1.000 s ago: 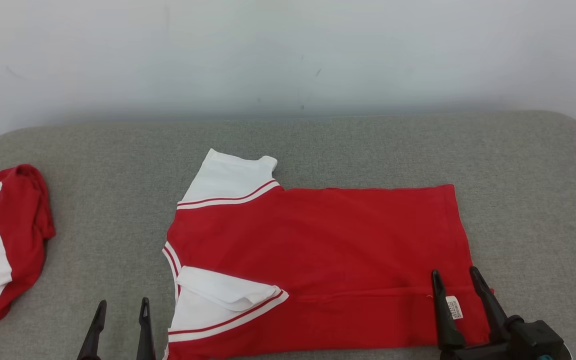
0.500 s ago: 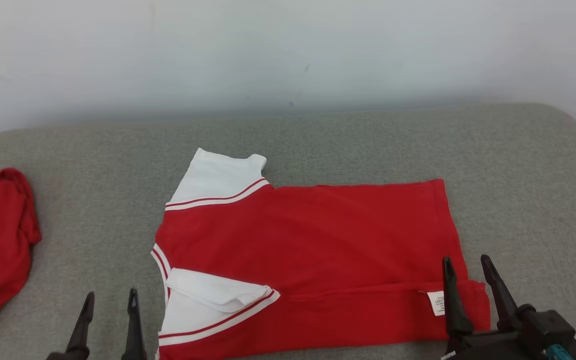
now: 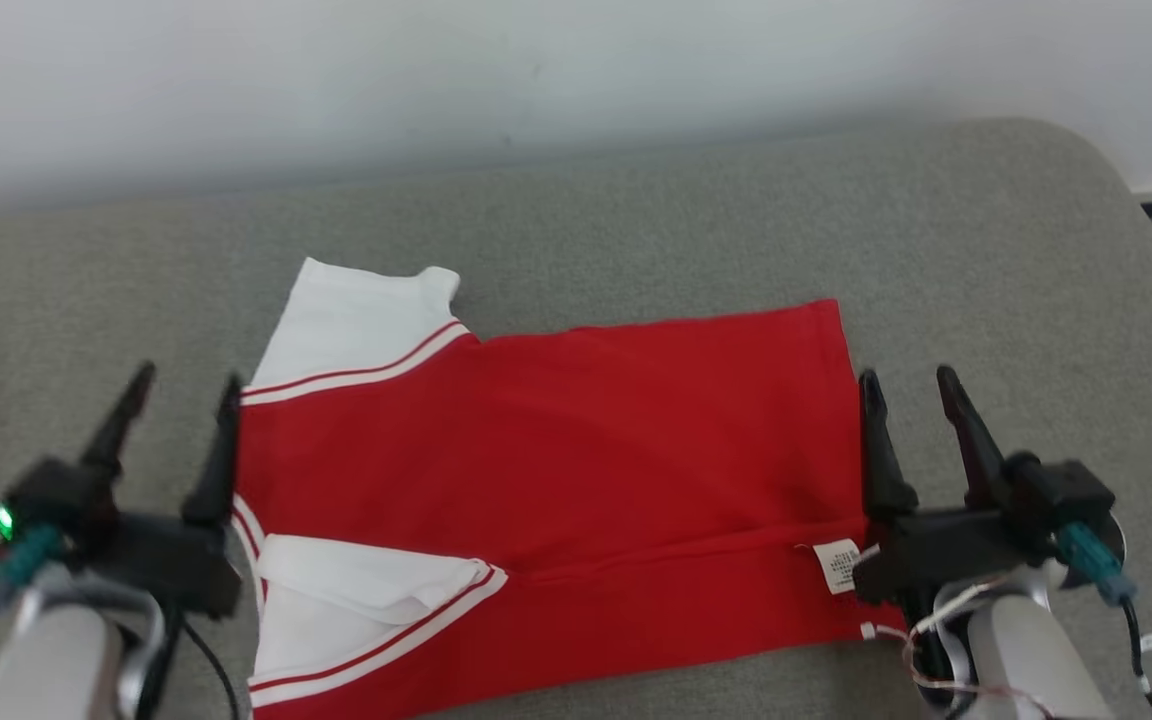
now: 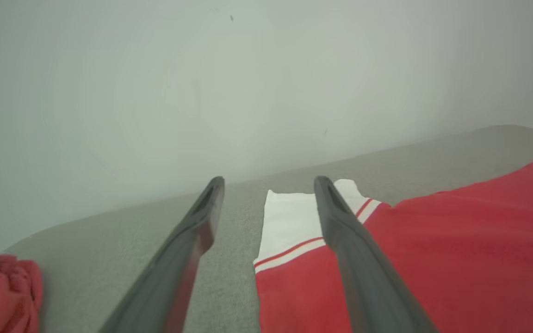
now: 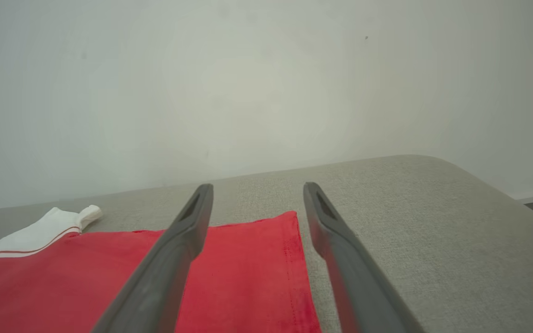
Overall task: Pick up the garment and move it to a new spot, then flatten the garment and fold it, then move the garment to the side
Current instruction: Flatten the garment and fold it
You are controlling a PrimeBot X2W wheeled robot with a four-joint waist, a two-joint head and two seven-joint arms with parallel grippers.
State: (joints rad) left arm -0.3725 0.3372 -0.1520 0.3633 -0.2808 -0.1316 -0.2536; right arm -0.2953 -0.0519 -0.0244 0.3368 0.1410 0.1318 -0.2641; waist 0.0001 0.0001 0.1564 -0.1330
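head's dipping and swinging, so the whole view slides. both arms have pushed forward: left gripper (image 3: 186, 376) is up alongside the garment (image 3: 556, 440) at its striped shoulder now, and right gripper (image 3: 907, 373) has gone past the label (image 3: 839, 565), fingers astride the hem edge.

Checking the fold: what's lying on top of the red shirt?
A white sleeve is folded onto the red shirt near its left end; a white label shows at the right. Whatever lies beneath the sleeve is covered.
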